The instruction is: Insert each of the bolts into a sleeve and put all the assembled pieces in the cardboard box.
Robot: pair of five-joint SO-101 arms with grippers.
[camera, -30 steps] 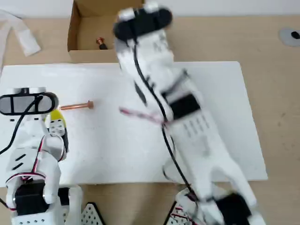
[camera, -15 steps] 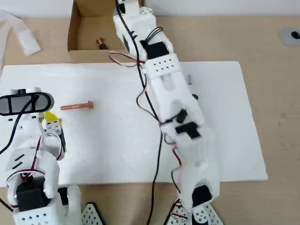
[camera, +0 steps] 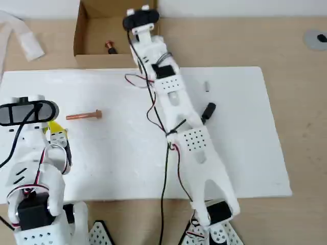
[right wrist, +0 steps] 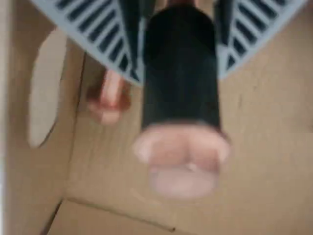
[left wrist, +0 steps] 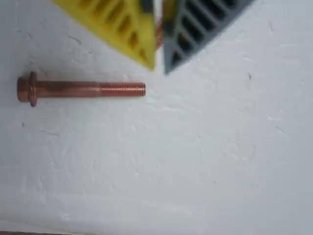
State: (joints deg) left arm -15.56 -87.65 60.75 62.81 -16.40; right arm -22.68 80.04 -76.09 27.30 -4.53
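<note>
**2nd bolt-and-sleeve piece held over box, 2 bolts still to be joined**

The right gripper (right wrist: 178, 44) hangs inside the cardboard box (camera: 79, 35), its fingers clamped on a black sleeve (right wrist: 178, 83) with a copper bolt head (right wrist: 181, 152) poking out of the end. The piece is held clear of the box floor and has not been let go. Just beside it on the floor lies another copper-headed piece (right wrist: 110, 100), so 1 item looks delivered, though its own sleeve cannot be made out with certainty.

On the white board (camera: 235, 153), 1 loose bolt (left wrist: 80, 89) lies flat near the left gripper (left wrist: 159, 63). That gripper's yellow and grey fingers are drawn nearly together, just beside the threaded end, with another copper bolt showing between them. A spare sleeve (camera: 208, 109) rests well apart from that bolt, close beside the right arm. By this reading, the drop is the step in hand. After it, 2 bolts must still be joined to sleeves and boxed.

Compared with 1 second ago, the right arm has shifted only a little, already stretched out then with its wrist at the box. That move has uncovered the spare sleeve, which the arm mostly hid before. The loose bolt has not moved, and the left arm has barely shifted.
</note>
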